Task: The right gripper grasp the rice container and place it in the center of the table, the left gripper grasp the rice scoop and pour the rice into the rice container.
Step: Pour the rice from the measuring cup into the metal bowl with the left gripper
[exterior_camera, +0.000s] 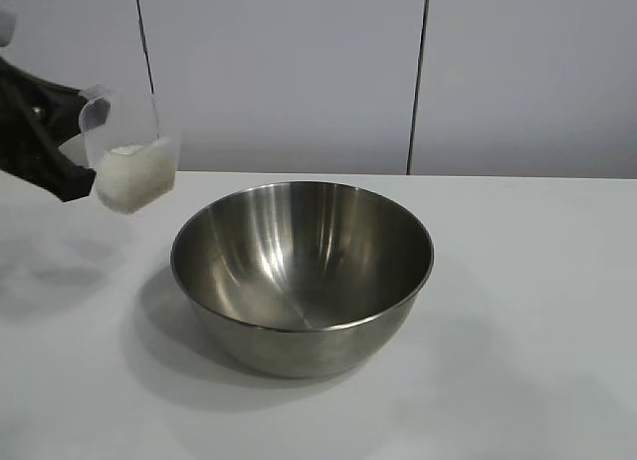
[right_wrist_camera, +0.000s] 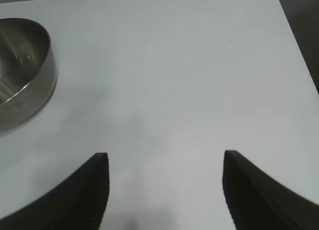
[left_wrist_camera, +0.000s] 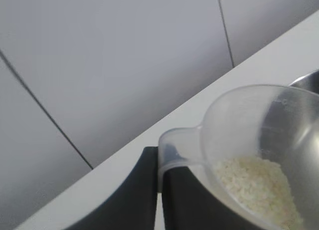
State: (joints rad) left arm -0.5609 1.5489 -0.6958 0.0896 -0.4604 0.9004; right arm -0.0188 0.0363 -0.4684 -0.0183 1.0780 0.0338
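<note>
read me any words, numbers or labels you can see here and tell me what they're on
No readable text anywhere.
Scoop: faint raised marks near its rim, too blurred to read.
Bowl, table and wall panels: no writing visible.

The bowl (exterior_camera: pixel 303 276) was shiny silver, with gray and dark streaks inside. The scoop (exterior_camera: pixel 124 146) was cloudy and see-through. The rice (exterior_camera: pixel 134 176) in it was white. The bench (exterior_camera: pixel 528 311) was plain white. Both the left end effector (exterior_camera: pixel 55 156) and the right end effector (right_wrist_camera: pixel 164 190) were black. The wall (exterior_camera: pixel 289 72) was pale gray with thin dark lines.
</note>
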